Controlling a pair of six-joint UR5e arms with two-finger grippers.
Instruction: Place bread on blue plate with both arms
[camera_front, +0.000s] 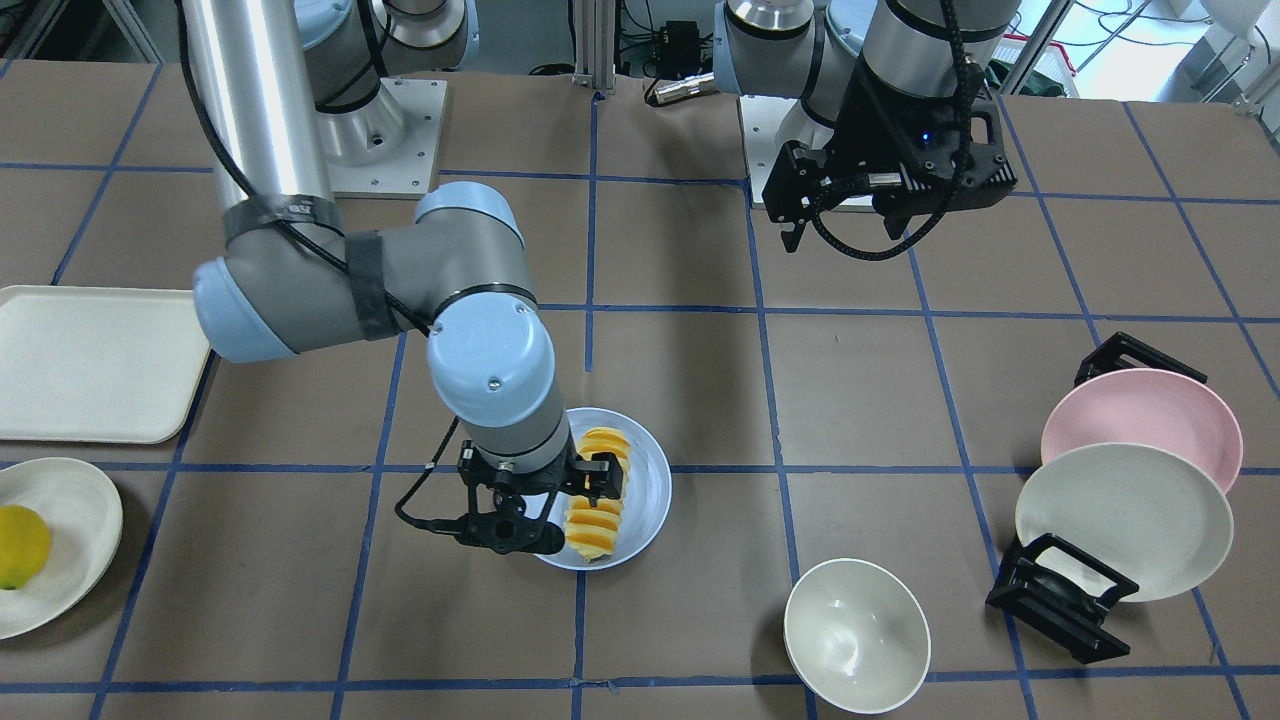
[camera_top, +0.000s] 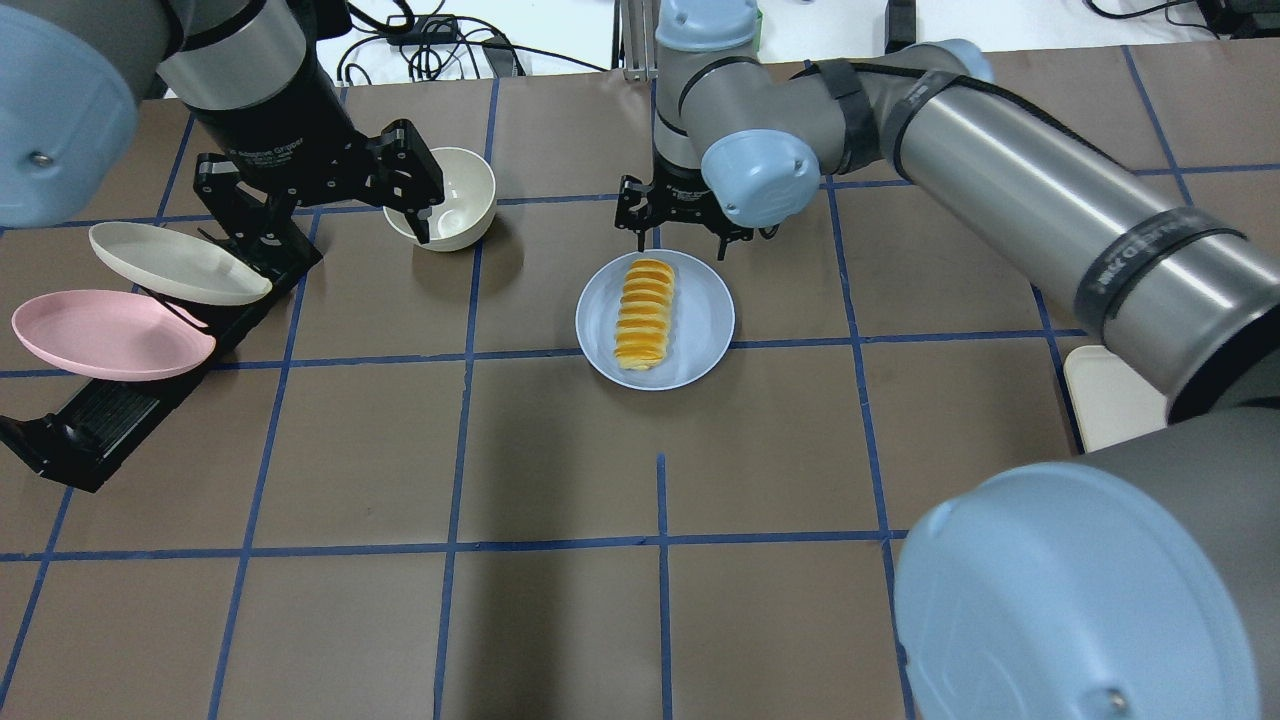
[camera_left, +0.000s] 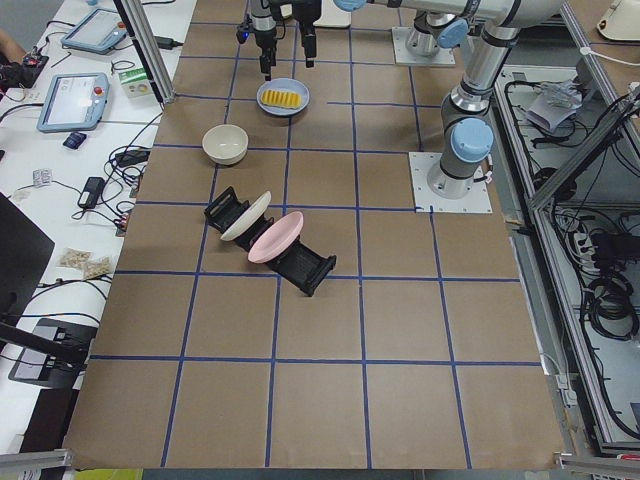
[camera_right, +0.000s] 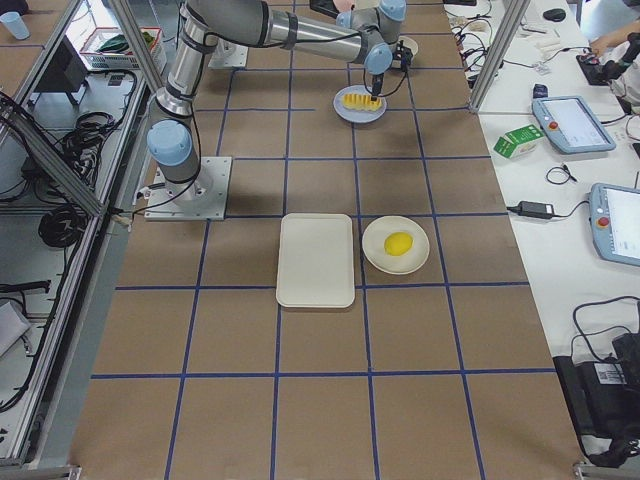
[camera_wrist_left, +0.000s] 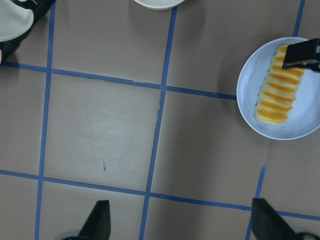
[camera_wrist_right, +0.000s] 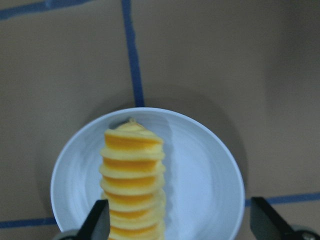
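Observation:
The bread (camera_top: 645, 312), a ridged golden loaf, lies lengthwise on the blue plate (camera_top: 703, 322) at the table's middle. It also shows in the front view (camera_front: 595, 522) and in the right wrist view (camera_wrist_right: 132, 185), resting on the plate (camera_wrist_right: 210, 175). My right gripper (camera_top: 682, 238) is open and empty. It hangs over the plate's far end, its fingers well above the loaf. My left gripper (camera_top: 330, 215) is open and empty, held high over the table's left side, well away from the plate (camera_wrist_left: 260, 107).
A cream bowl (camera_top: 455, 200) sits far below the left gripper. A black rack (camera_top: 90, 430) holds a cream plate (camera_top: 175, 262) and a pink plate (camera_top: 110, 335). A cream tray (camera_front: 90, 360) and a plate with a yellow fruit (camera_front: 20, 545) lie on the robot's right side.

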